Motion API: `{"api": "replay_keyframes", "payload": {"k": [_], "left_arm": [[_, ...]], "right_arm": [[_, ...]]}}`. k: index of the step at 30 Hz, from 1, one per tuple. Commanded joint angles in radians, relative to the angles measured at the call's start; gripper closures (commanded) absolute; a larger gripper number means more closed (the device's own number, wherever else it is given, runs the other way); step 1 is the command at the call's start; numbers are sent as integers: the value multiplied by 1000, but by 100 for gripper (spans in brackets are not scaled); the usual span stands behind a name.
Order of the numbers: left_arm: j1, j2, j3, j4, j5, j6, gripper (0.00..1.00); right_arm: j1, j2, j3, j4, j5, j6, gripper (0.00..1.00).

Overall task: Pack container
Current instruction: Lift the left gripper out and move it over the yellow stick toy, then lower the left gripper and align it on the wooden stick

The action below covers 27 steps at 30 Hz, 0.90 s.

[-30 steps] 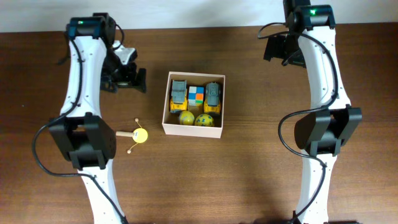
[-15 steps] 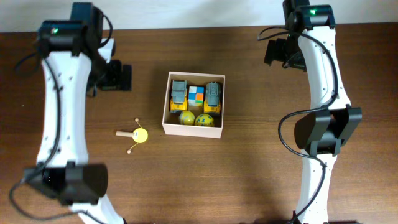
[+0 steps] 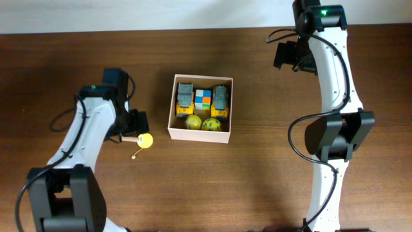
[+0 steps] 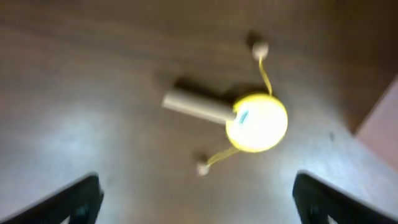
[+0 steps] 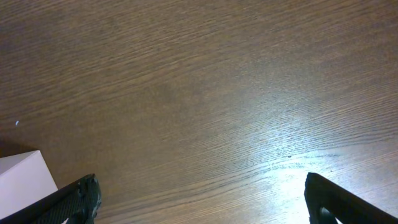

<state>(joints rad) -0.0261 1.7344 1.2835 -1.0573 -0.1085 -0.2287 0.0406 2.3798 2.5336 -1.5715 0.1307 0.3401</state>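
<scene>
The container [image 3: 172, 116] is a square white box with a tan inside, at the table's middle. It holds two toy trucks [image 3: 185, 98], a colour cube [image 3: 203, 98] and two yellow balls [image 3: 202, 123]. A yellow drum toy with a wooden handle and two beads on strings [image 3: 143, 140] lies on the table left of the box; it shows blurred in the left wrist view [image 4: 252, 121]. My left gripper [image 3: 136, 122] is open and empty just above and beside that toy. My right gripper [image 3: 284, 55] is open and empty at the far right.
A white corner of the box [image 5: 25, 177] shows at the lower left of the right wrist view. A pale edge of the box [image 4: 382, 130] shows at the right of the left wrist view. The dark wooden table [image 3: 257, 174] surrounds the box.
My left arm has swung from the far left down toward the yellow drum toy. The right arm, the box and the toy have not moved.
</scene>
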Motion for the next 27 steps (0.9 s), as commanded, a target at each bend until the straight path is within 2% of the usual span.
{"api": "replay_keyframes", "payload": {"k": [1,4,9,10,14,17,18,19,27], "left_arm": [[3,-11,-61,85,23,-18,1],[3,-10,-79,163,22,-104,1],[3,-2,-93,229,22,-452,4],[3,3,-93,238,23,-501,8],[3,39,-94,257,23,-659,8],[2,77,-98,256,40,-744,11],[2,91,-100,257,53,-766,18],[2,106,-104,257,68,-790,21],[3,162,-107,233,114,-842,21]], "right_arm": [[-3,-15,1,-2,5,5,1],[-3,-15,1,-2,5,5,1],[-3,-15,1,-2,5,5,1],[-3,-15,1,-2,5,5,1],[-3,-15,1,-2,5,5,1],[-3,-15,1,-2,5,5,1],[-3,-15,1,-2,5,5,1],[-3,-15,1,-2,5,5,1],[-3,-15,1,-2,5,5,1]]}}
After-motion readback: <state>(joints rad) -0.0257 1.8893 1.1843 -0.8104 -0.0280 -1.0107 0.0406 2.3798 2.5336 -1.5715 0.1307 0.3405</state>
